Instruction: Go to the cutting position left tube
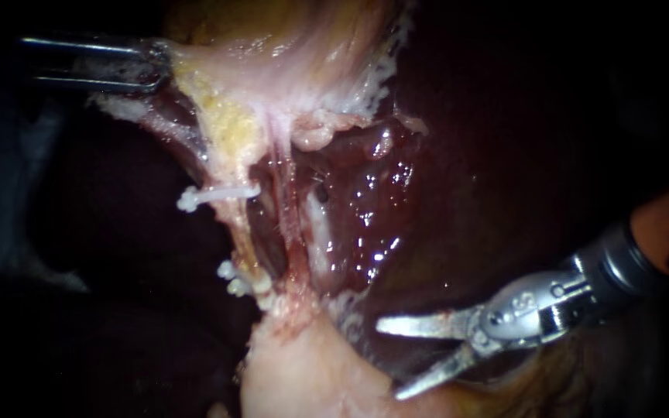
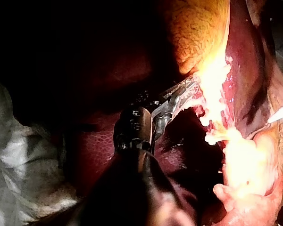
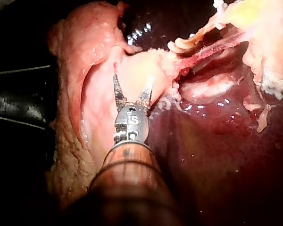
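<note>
Right instrument [image 1: 390, 360], its 2 tapered steel blades spread, hangs over glossy dark liver [image 1: 466, 155], well apart from the left tube [image 1: 235, 232], a thin yellowish strand bearing white clips [image 1: 218, 195]. Left instrument [image 1: 160, 66] pinches pale tissue [image 1: 218, 62].

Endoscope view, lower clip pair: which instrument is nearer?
Right. The right instrument, jaws open, lies lower right of the clips; the left instrument grips tissue well above them.
</note>
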Controlling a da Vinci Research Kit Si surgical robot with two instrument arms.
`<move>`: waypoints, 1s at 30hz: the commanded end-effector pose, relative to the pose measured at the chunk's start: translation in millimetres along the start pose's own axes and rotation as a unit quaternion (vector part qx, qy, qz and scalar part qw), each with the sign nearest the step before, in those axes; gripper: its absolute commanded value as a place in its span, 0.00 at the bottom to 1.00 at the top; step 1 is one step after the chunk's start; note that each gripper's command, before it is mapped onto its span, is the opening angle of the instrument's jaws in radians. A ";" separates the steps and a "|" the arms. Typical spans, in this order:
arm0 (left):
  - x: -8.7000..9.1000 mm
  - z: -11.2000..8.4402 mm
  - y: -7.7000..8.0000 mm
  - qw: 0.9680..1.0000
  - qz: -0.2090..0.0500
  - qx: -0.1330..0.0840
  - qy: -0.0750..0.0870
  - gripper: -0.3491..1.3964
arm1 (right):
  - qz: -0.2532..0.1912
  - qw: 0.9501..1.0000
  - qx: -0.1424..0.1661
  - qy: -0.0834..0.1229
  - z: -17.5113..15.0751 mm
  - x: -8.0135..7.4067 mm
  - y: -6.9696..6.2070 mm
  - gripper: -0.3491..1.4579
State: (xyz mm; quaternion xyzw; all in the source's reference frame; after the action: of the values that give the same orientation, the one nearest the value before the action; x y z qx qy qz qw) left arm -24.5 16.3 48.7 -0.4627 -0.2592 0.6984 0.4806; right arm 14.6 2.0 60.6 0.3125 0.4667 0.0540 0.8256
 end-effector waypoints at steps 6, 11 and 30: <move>-0.1 0.2 0.1 1.000 0.001 0.000 -0.001 0.00 | 0.055 0.998 0.015 0.005 2.6 2.0 1.7 0.98; -0.1 0.3 0.3 1.000 0.003 0.000 -0.001 0.00 | 0.068 0.998 0.010 0.007 4.4 3.1 3.4 0.98; -0.2 0.5 0.8 1.000 0.003 -0.003 -0.002 0.00 | 0.079 0.997 -0.003 0.013 6.9 3.0 11.3 0.98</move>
State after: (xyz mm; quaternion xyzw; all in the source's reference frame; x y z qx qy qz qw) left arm -25.3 15.8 48.4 -0.4631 -0.2608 0.7003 0.4765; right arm 24.2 9.0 67.4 0.3451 0.4514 0.1245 0.8134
